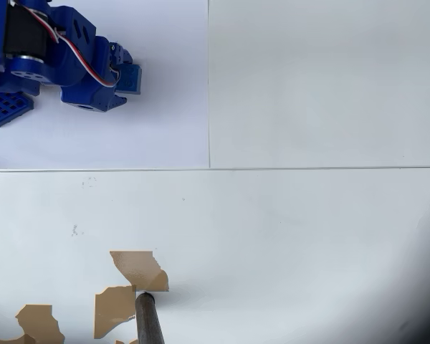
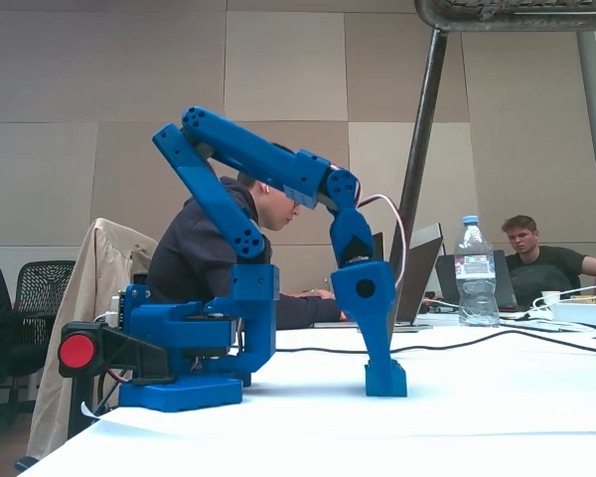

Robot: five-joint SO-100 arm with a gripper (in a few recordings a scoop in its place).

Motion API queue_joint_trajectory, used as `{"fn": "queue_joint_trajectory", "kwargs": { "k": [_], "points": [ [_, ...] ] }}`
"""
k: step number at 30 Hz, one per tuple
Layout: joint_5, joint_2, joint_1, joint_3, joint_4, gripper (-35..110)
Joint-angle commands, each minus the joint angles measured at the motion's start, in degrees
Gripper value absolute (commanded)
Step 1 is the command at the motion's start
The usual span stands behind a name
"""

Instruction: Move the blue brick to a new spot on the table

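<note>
My gripper (image 1: 129, 77) is down at the table (image 1: 308, 236), top-left in overhead view. Blue brick (image 1: 130, 78) sits at the tips, prob. pinched btwn the fingers; can't tell grip for sure. Fixed view: tips (image 2: 385, 378) touching the tabletop.

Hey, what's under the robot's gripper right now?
In the fixed view the gripper points down, its tip on the white table. Overhead, the blue brick sits at the gripper's tip. The brick's underside and the fingers' contact are hidden.

Blue arm folded over, tool (image 2: 385, 380) pointing straight down.
</note>
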Motion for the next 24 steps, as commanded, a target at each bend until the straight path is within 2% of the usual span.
{"fn": "queue_joint_trajectory", "kwargs": {
  "k": [1, 6, 13, 24],
  "points": [
    [1.23, -0.70, -0.18, -3.60, -2.55, 8],
    [4.66, 1.67, 2.20, -5.62, 1.14, 7],
    [9.67, 6.06, 12.30, -14.77, 9.84, 7],
    [13.10, -2.55, 38.50, -27.16, 14.59, 7]
  ]
}}
